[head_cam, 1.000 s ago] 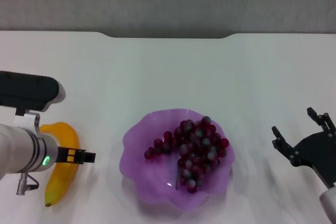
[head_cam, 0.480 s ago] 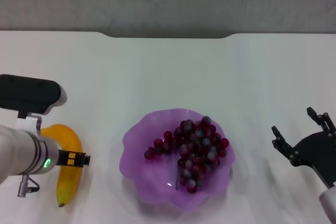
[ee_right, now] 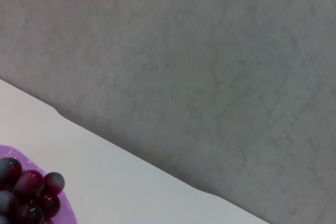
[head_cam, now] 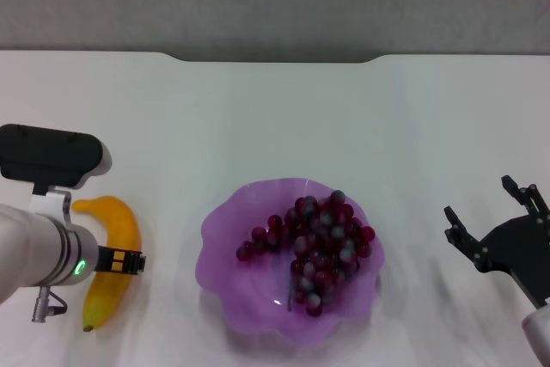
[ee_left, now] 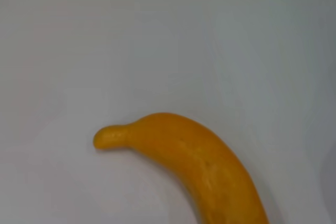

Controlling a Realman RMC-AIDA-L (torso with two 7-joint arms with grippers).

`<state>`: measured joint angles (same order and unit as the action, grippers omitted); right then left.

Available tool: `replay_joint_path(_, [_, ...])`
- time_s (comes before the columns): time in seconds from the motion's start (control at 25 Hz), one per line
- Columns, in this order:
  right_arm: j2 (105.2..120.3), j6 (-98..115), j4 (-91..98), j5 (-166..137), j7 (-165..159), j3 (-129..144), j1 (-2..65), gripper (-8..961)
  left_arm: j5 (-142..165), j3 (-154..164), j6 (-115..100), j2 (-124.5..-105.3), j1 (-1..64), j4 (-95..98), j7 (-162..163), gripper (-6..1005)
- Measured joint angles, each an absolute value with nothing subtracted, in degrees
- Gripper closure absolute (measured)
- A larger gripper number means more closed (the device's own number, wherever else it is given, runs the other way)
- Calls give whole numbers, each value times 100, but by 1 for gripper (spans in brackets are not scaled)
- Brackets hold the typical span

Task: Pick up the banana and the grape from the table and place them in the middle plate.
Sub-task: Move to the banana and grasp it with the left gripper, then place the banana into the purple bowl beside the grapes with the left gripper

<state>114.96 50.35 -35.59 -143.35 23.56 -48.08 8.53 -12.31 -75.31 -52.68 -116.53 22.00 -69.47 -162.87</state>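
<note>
The grape (head_cam: 311, 247) already lies in the middle plate (head_cam: 225, 296), so the step in hand looks like the banana (head_cam: 113, 251), which lies on the white counter (head_cam: 275, 126) well to the left of the plate, its dark tip toward the near edge. The left claw (head_cam: 129, 262) hovers over the banana's middle, but whether its fingers are spread or closed around the fruit I cannot tell; the left wrist view shows only the banana lying on the counter, stem end free. The right claw (head_cam: 494, 217) is parked on the right, well clear of the plate, fingers spread and holding nothing. The next move probably calls for a firm grip across the banana's body, then a lift and carry rightward over the scalloped rim.
</note>
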Motion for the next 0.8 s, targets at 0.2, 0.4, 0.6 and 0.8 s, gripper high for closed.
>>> replay_joint_path(0.2, [11496,5036,-3559,-14335,2356,-4808,855,56,-1231,-7541,-5242,-11655,2190,-6952,-16285,505])
replay_joint_path(0.4, [11496,5037,-3558,-14335,2356,-4808,861,56,-1189,-7577,-5182,-11654,2071,-7075,-16286,511])
replay_joint_path(0.6, [11496,5038,-3551,-14336,2356,-4808,862,56,-809,-7790,-4666,-11657,1131,-8254,-16274,516])
replay_joint_path(0.8, [11496,5037,-3524,-14335,2345,-4808,858,56,-710,-7753,-3307,-11651,-17,-9134,-16279,516])
